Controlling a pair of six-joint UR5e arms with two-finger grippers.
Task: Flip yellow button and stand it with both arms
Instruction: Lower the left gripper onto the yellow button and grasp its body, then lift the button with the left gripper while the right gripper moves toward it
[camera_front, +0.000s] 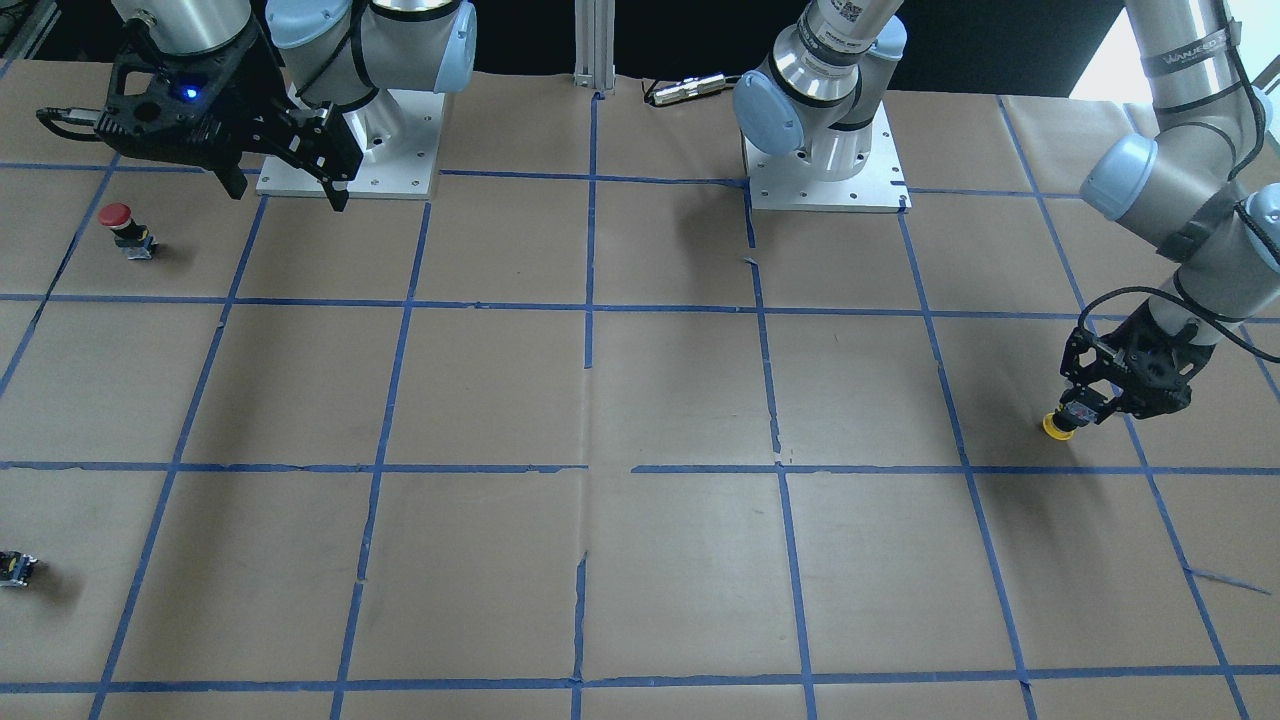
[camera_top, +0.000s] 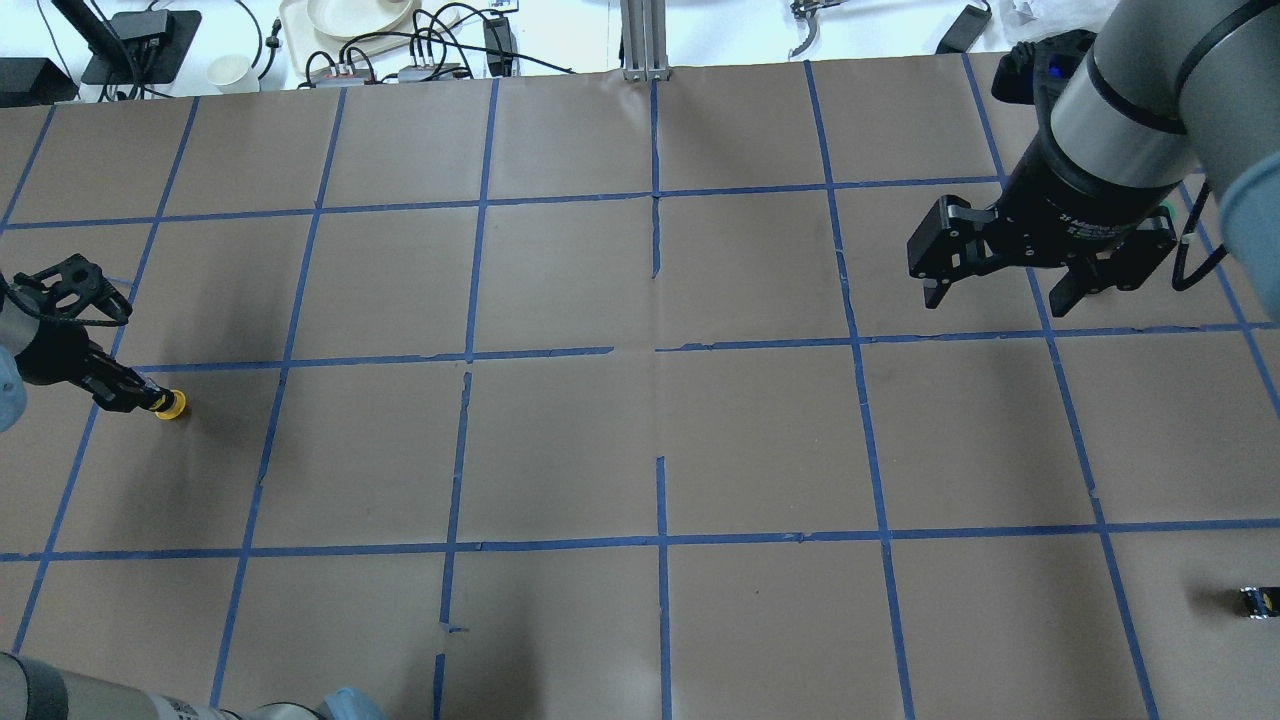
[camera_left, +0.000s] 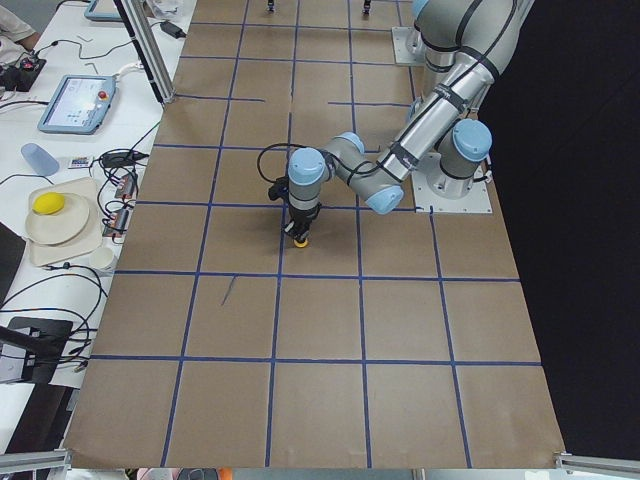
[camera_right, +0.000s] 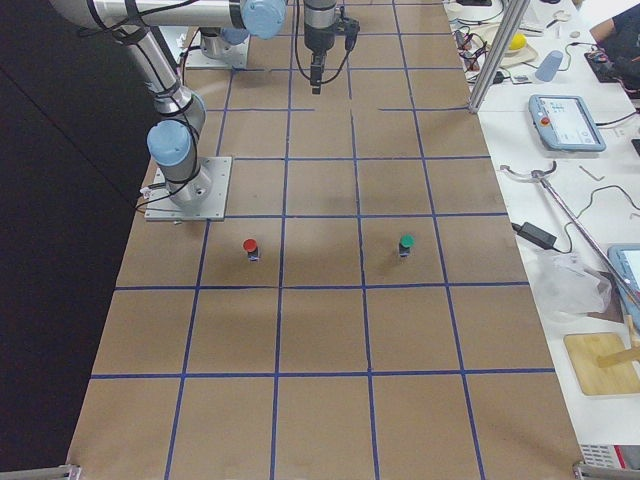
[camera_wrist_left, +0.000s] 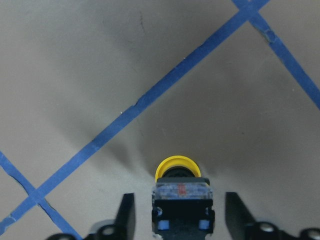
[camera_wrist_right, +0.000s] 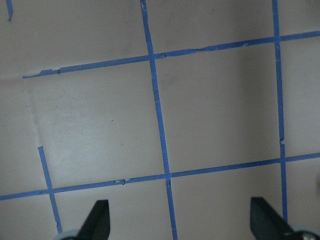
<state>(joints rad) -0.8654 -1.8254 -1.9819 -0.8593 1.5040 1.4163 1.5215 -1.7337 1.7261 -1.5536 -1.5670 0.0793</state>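
While my left gripper (camera_front: 1080, 410) sits low over the brown paper table cover (camera_front: 480, 390) with its blue tape lines (camera_wrist_left: 150, 97), its black fingers (camera_wrist_left: 127, 215) stand apart. The small yellow-capped push-button (camera_wrist_left: 180, 195), with its black-and-grey block body, is between them. A finger presses on either side of the block, so both fingers hold it. The round cap points away from my wrist, toward the paper just past my fingertips. My right gripper (camera_top: 1000, 290) hangs high above the paper, far from that button, with its fingers spread wide. A red-capped button (camera_front: 120, 225) stands on the paper near that hand.
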